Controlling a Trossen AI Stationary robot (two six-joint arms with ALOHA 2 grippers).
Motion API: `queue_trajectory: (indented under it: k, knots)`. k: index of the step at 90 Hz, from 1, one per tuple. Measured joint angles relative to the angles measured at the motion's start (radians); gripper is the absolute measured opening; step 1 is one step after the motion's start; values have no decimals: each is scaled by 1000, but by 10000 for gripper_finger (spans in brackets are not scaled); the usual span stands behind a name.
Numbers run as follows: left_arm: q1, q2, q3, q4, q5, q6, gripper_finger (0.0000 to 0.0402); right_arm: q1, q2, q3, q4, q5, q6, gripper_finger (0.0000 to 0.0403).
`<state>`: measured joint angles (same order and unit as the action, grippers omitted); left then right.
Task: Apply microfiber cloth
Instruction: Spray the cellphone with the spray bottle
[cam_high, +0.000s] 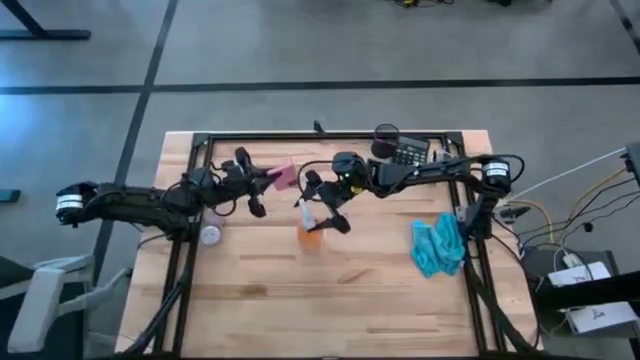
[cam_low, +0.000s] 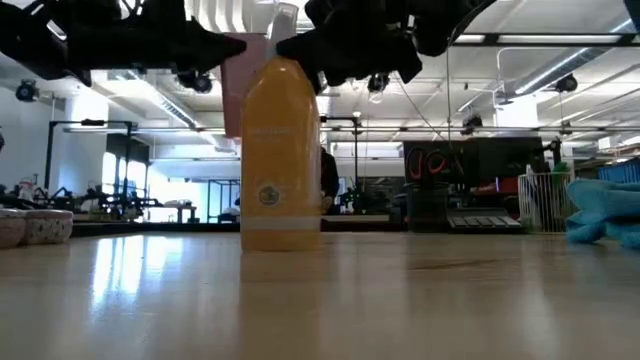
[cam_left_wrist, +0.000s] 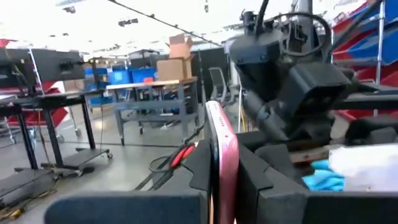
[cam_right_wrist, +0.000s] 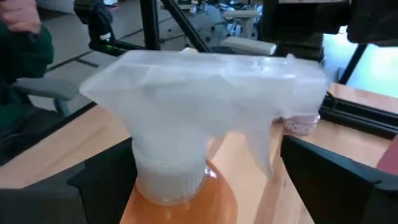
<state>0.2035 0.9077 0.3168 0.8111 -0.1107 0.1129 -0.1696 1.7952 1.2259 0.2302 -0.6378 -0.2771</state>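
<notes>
The turquoise microfiber cloth (cam_high: 438, 247) lies crumpled on the table near its right edge, with no gripper on it; the low view shows the cloth (cam_low: 606, 210) at far right. An orange spray bottle (cam_high: 312, 236) with a white trigger head (cam_right_wrist: 205, 81) stands upright mid-table. My right gripper (cam_high: 323, 205) is open, with its fingers on either side of the bottle's neck (cam_right_wrist: 168, 180); I cannot tell if they touch it. Left of the bottle, above the table, my left gripper (cam_high: 266, 181) is shut on a thin pink-edged phone-like slab (cam_high: 284, 175). My left gripper pinches the slab's two flat faces (cam_left_wrist: 220, 167) between its two fingers (cam_left_wrist: 198, 169). The fingers come level from the table's left. The slab stands on edge and sticks out ahead of the fingers, lifted clear of the table.
A black keypad (cam_high: 410, 152) and a dark cup (cam_high: 386, 135) sit at the far edge. A small white jar (cam_high: 210, 235) stands near the left arm. Bare wood lies along the table's near side. A dark metal frame (cam_high: 330, 136) borders the table.
</notes>
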Motion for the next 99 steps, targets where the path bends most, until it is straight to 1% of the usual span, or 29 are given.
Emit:
queue_trajectory:
  k: [9, 21, 27, 33, 40, 46, 54, 59, 67, 77, 93, 99]
  knots:
    - [0, 3, 0, 3, 7, 44, 9, 9, -13, 0, -1, 45, 14, 364]
    - [5, 7, 2, 19, 54, 89, 9, 27, -20, 0, -21, 131, 13, 364]
    - [12, 7, 33, -15, 53, 119, 9, 38, -21, 1, -29, 178, 1, 364]
    - [20, 9, 76, -91, 52, 151, 9, 49, -23, 1, -30, 236, 1, 364]
    - [28, 30, 138, -179, 58, 187, 9, 56, -25, 2, -26, 273, 3, 364]
    - [36, 56, 187, -238, 114, 208, 9, 59, -33, 2, -33, 292, 17, 364]
    - [47, 89, 244, -286, 183, 226, 9, 62, -46, 2, -40, 344, 36, 364]
    - [51, 107, 266, -306, 209, 242, 9, 67, -50, 2, -44, 390, 49, 364]
    - [56, 135, 288, -316, 209, 253, 9, 74, -51, 2, -50, 453, 70, 364]
    - [58, 152, 307, -324, 225, 271, 9, 84, -51, 2, -46, 476, 105, 364]
    - [90, 146, 334, -367, 232, 296, 9, 104, -51, 5, -35, 567, 121, 364]
    - [113, 144, 345, -379, 278, 290, 9, 105, -51, 7, -33, 584, 138, 364]
